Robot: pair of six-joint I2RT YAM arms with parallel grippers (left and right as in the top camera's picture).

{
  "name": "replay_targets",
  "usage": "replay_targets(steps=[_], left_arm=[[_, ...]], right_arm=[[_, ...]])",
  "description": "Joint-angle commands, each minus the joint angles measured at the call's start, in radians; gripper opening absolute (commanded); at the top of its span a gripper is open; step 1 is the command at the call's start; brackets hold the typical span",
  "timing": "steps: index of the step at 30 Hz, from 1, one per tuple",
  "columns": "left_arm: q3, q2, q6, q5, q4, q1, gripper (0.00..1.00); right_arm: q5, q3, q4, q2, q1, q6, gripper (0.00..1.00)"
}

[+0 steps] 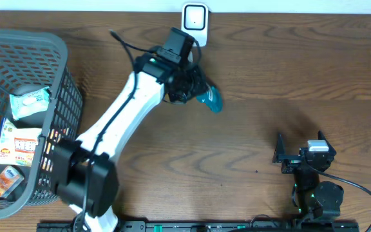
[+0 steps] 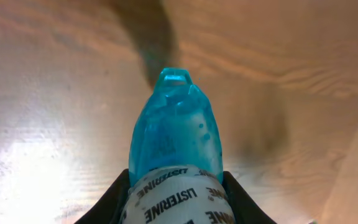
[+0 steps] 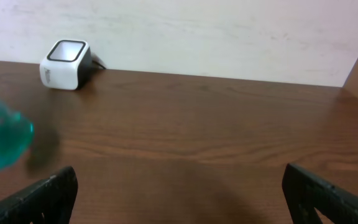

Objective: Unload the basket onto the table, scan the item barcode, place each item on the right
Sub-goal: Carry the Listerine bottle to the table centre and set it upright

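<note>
"Above the table's far side, what does the left gripper (image 1: pixel 187 87) hold?"
"A teal bottle (image 1: pixel 209 98), label reading Listerine, clamped between its fingers, near the white scanner (image 1: pixel 194 18) at the back edge."
"And the right gripper (image 1: pixel 300 143)?"
"Jaws wide apart, holding nothing, at the near right, well apart from the bottle. A grey basket (image 1: pixel 57 45) of packets stands far left."

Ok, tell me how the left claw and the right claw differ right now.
The left claw is closed on the blue Listerine bottle; the right claw stands wide open and empty. The left claw is extended near the white scanner; the right claw sits back by its base. Both are black, two-fingered.
</note>
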Motion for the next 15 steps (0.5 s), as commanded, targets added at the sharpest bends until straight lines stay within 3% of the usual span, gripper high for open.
replay_targets(steps=[1, 5, 10, 15], left_arm=[[0.019, 0.006, 0.060, 0.053, -0.021, 0.000, 0.15], [0.020, 0.002, 0.179, 0.012, -0.053, 0.000, 0.15], [0.020, 0.002, 0.186, -0.255, -0.205, 0.000, 0.15], [0.020, 0.002, 0.186, -0.378, -0.279, 0.000, 0.15]], right_arm=[[-0.005, -0.005, 0.002, -0.005, 0.007, -0.009, 0.99], [-0.005, -0.005, 0.002, -0.005, 0.007, -0.008, 0.99], [-0.005, -0.005, 0.002, -0.005, 0.007, -0.008, 0.99], [-0.005, -0.004, 0.002, -0.005, 0.007, -0.009, 0.99]])
